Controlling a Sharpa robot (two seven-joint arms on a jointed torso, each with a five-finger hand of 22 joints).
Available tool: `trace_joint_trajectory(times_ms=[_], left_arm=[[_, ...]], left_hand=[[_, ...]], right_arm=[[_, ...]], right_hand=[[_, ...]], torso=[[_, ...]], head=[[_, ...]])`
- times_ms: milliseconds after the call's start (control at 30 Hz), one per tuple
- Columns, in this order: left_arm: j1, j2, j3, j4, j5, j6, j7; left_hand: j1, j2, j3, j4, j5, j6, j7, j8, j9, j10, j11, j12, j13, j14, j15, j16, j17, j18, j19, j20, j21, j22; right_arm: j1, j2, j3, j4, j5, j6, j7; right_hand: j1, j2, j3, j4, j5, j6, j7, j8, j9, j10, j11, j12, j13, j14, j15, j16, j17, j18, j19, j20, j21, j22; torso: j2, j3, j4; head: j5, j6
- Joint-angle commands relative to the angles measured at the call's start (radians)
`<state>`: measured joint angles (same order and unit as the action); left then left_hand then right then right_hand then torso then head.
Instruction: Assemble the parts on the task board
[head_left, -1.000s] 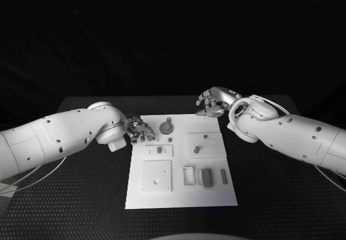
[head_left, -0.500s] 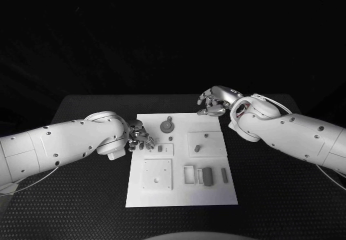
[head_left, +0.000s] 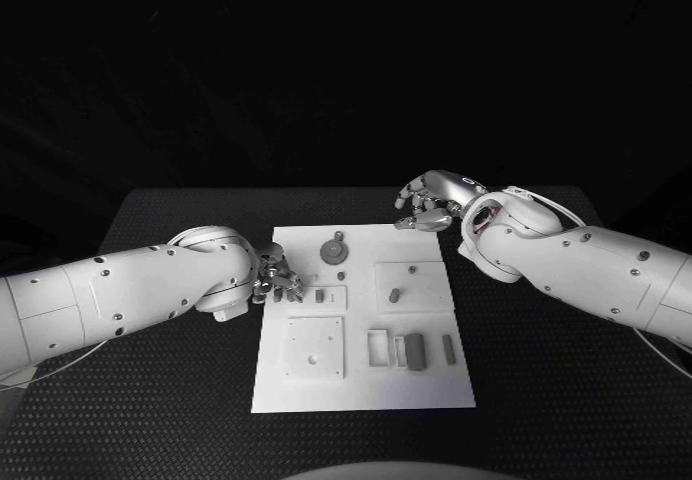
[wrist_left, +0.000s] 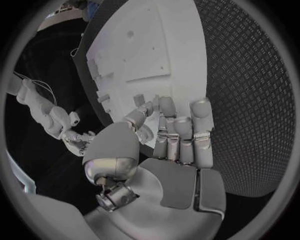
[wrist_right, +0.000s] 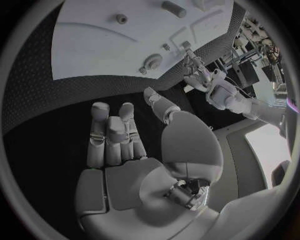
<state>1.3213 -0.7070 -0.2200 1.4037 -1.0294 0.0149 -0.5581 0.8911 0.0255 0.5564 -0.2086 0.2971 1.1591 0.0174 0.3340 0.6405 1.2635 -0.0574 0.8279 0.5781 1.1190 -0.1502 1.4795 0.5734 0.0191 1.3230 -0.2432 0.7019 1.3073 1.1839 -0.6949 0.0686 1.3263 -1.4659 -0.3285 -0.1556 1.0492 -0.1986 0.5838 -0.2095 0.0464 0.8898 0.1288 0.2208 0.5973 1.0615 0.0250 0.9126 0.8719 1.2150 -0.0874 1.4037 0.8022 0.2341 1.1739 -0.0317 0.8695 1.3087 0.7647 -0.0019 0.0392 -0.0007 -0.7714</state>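
While the left hand (head_left: 277, 277) sits at the left edge of the board (head_left: 364, 392), a little below the middle of the head view, its fingers curled down over the small raised block (head_left: 327, 297) there, the step in hand looks like a reach for a first part. Whether it has hold of anything I cannot tell, since the fingertips hide what lies under them. In the left wrist view the fingers (wrist_left: 182, 131) are bent in close together over the board's edge. The right hand (head_left: 428, 205) hovers off the board's upper right corner, above the table (head_left: 548, 400), fingers curled in with nothing in them; the right wrist view shows the same loose clench (wrist_right: 115, 137). The parts lie spread over the board: a round piece (head_left: 333, 253) at upper centre, a short peg (head_left: 394, 296) on a square block right of centre, and long bars (head_left: 415, 352) beside open trays at lower right. Next, I judge, the left hand must open its fingers where it is. Room is tight on the board's left edge, where arm and hand crowd it; the lower board and the table on both sides are open for travel.
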Motion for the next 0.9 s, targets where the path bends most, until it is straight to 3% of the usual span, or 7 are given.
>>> trace_joint_trajectory(times_ms=[33, 900], left_arm=[[-0.005, 0.005, -0.001, -0.003, -0.025, 0.017, -0.01], [-0.006, 0.014, -0.001, -0.003, -0.026, 0.06, -0.008]], left_hand=[[0.005, 0.005, 0.012, -0.006, 0.003, 0.02, 0.004, 0.049, 0.015, 0.038, -0.028, 0.005, 0.001, 0.035, -0.039, 0.003, 0.002, 0.042, 0.021, -0.02, 0.004, 0.022], [0.007, 0.007, 0.015, -0.008, 0.002, 0.019, 0.004, 0.053, 0.016, 0.039, -0.028, 0.006, 0.001, 0.035, -0.038, 0.003, 0.004, 0.041, 0.02, -0.021, 0.008, 0.021]], right_arm=[[0.0, -0.001, 0.0, 0.001, -0.001, 0.012, 0.003], [-0.002, -0.001, 0.0, 0.001, -0.001, 0.013, 0.002]], right_hand=[[-0.011, 0.001, 0.003, 0.006, 0.001, -0.004, 0.01, -0.005, 0.0, -0.004, 0.0, -0.005, 0.001, -0.008, 0.002, -0.004, 0.001, 0.028, -0.001, -0.005, -0.005, 0.013], [-0.01, 0.001, 0.003, 0.006, 0.001, -0.004, 0.01, -0.005, 0.001, -0.004, 0.0, -0.005, 0.002, -0.008, 0.002, -0.004, 0.001, 0.028, -0.001, -0.005, -0.005, 0.013]], torso=[[0.0, 0.0005, -0.0003], [0.0, 0.0001, -0.0004]], head=[[-0.002, -0.001], [-0.002, -0.006]])
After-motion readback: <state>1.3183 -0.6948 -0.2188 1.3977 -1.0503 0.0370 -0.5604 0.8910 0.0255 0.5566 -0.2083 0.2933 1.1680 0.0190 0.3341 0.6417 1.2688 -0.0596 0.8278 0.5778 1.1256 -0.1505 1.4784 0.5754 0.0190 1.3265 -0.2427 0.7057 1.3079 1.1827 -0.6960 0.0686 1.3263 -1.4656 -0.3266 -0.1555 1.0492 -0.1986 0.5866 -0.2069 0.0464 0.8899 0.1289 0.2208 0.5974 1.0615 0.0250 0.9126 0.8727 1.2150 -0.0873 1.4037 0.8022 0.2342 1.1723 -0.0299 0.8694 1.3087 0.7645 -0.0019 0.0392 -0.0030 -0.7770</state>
